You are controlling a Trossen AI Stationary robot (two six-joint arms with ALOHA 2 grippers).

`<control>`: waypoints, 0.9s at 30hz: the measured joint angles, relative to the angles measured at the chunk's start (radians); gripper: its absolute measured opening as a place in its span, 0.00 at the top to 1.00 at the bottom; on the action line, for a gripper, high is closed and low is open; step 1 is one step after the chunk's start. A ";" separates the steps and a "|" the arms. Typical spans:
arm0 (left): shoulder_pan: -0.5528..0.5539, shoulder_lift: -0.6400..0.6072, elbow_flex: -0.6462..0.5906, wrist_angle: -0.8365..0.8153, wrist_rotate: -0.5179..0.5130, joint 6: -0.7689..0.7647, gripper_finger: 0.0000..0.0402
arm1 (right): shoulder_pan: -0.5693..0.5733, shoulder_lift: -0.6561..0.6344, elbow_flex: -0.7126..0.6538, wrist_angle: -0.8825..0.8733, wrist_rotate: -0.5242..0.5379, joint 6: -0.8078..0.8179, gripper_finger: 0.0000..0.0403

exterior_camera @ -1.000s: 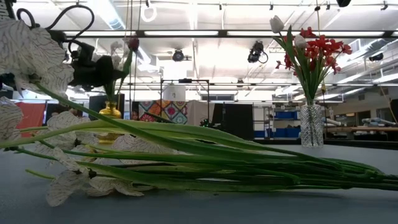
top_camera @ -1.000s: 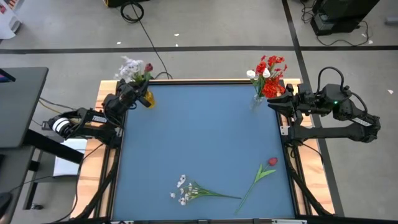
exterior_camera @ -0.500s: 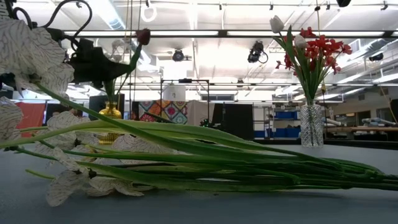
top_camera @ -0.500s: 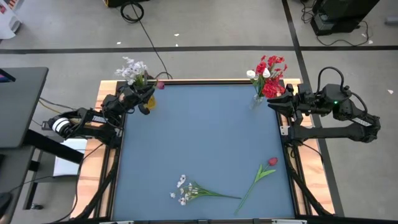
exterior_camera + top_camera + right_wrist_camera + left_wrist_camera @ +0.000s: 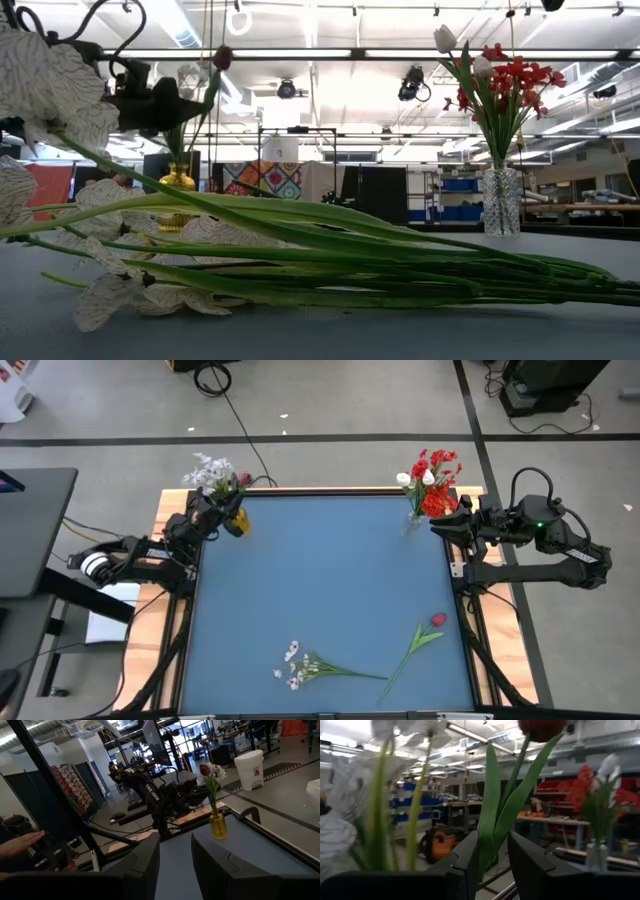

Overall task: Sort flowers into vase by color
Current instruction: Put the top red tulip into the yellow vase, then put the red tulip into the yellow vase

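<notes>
My left end effector [image 5: 492, 862] is part open around a red bud's green stalk [image 5: 487, 827], over the yellow vase [image 5: 238, 520] of white blossoms at the surface's [image 5: 320, 580] far left corner; my right end effector's [image 5: 175, 862] fingers stand apart, holding nothing

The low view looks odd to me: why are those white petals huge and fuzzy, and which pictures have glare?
Low view: the white spray lies close to the lens, so it looms soft, while the glass vase stays crisp. Ceiling strip lights glare there. Left wrist view: near white blossoms blur against bright lamps.
</notes>
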 joint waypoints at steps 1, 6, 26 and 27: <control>-0.001 -0.007 0.000 -0.016 -0.014 0.006 0.73 | 0.000 0.000 0.000 0.000 0.000 0.000 0.70; -0.001 -0.044 0.000 -0.139 -0.055 0.014 0.70 | 0.000 0.000 0.000 0.000 0.000 0.000 0.70; -0.219 -0.201 0.182 -0.215 0.106 0.194 0.54 | 0.000 0.000 0.000 0.000 0.000 0.000 0.70; -0.239 -0.201 0.208 -0.232 0.106 0.198 0.54 | 0.000 0.000 0.000 0.000 0.000 0.000 0.70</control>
